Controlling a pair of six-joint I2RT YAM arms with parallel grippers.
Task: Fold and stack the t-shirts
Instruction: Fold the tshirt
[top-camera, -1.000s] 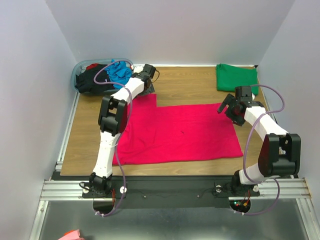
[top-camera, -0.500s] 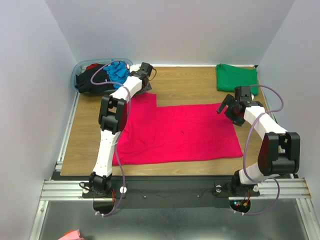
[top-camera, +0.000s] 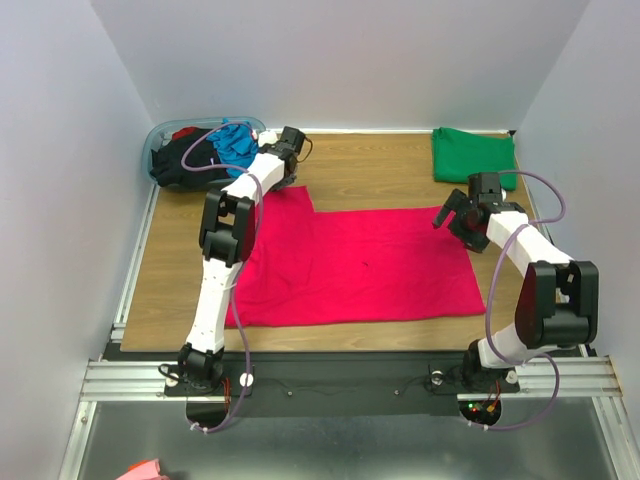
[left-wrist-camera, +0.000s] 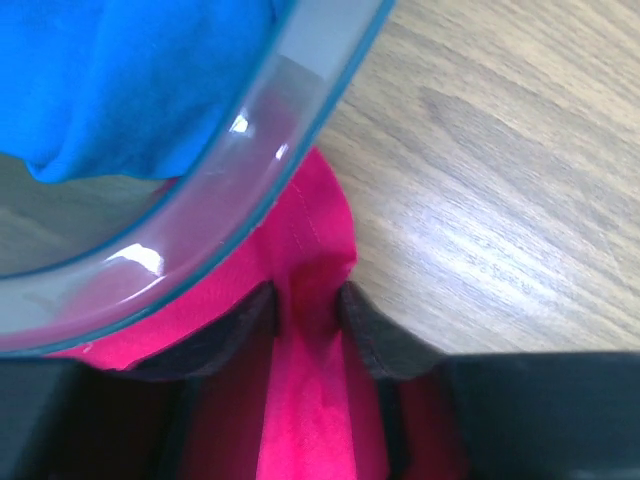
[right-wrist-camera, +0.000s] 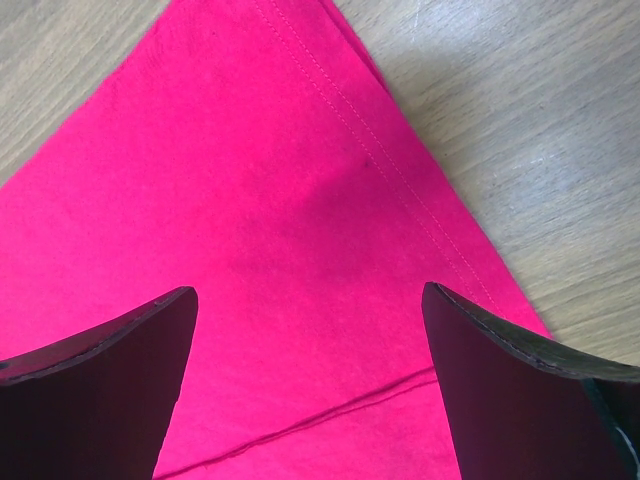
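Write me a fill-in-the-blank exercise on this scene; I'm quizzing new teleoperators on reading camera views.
1. The left gripper pinches a fold of the magenta t-shirt right beside the plastic ____.
2. The right gripper hangs ____ over that shirt's far right corner.
3. The folded t-shirt at the far right corner of the table is ____.
Missing words: tub; open; green.

top camera looks down; wrist cameras sit close over red t-shirt (top-camera: 360, 265).
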